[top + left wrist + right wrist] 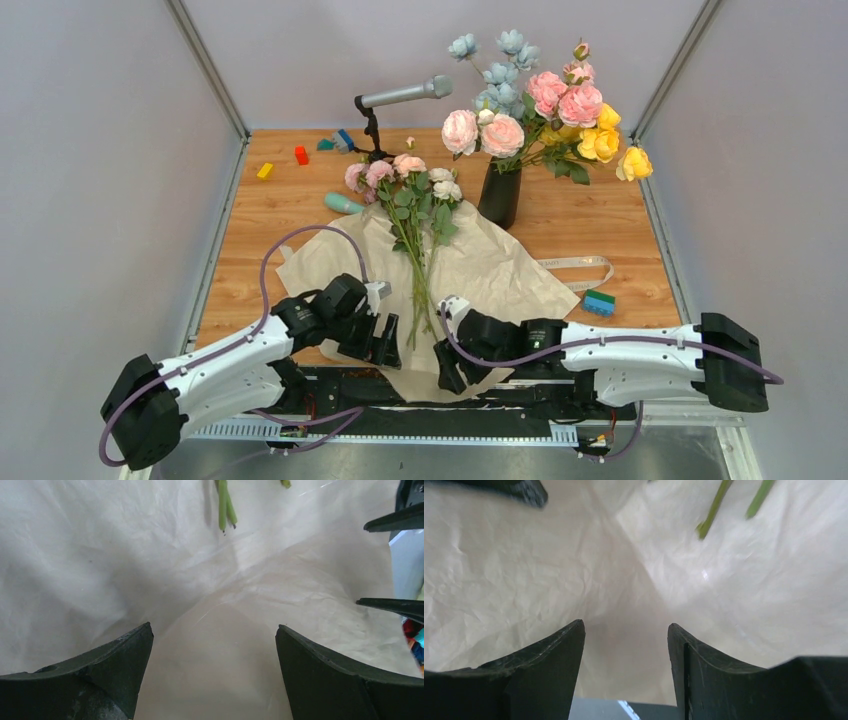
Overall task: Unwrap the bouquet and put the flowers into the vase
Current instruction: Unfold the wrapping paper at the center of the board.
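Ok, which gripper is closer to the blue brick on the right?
Right. The right gripper is over the paper, left of the brick; the left gripper is farther left, past the flower stems.

Bright, even light; perhaps slightly blurred stems.

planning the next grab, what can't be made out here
- Top view: mouth of the tall glossy black vase, hidden by leaves and blooms.
- Wrist views: blooms of the pink and cream flowers, cut by the top edge; only stems show.
- Top view: near edge of the crinkled beige paper, partly under the right gripper.
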Robot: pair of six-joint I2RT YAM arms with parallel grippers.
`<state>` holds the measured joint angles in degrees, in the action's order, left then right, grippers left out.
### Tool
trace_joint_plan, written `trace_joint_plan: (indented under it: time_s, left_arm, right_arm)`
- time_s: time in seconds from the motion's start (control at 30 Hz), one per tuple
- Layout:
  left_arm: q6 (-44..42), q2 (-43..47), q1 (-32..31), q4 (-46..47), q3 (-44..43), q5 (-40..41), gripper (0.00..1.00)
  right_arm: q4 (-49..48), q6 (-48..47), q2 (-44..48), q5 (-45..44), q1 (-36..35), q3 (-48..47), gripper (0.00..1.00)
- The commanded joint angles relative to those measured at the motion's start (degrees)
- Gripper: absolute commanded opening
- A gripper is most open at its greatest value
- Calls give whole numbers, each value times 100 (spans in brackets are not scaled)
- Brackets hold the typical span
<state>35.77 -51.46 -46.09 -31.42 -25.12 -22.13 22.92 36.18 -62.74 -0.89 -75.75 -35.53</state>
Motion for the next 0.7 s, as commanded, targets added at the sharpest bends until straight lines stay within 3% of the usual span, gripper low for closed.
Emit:
trace_joint_plan:
  time_s: [0.0,0.27,0.67]
  left_arm:
    - [51,-31,-101,-285,-221,147,99]
    - [173,-54,-219,-466,-199,367,99]
    - [420,193,-401,-403,-260,633,100]
  right_arm:
    - [-201,468,-113,557,-363,191,62]
    - [-332,935,-411,451,-901,477,62]
    - [-100,953,-485,170,-975,309,62]
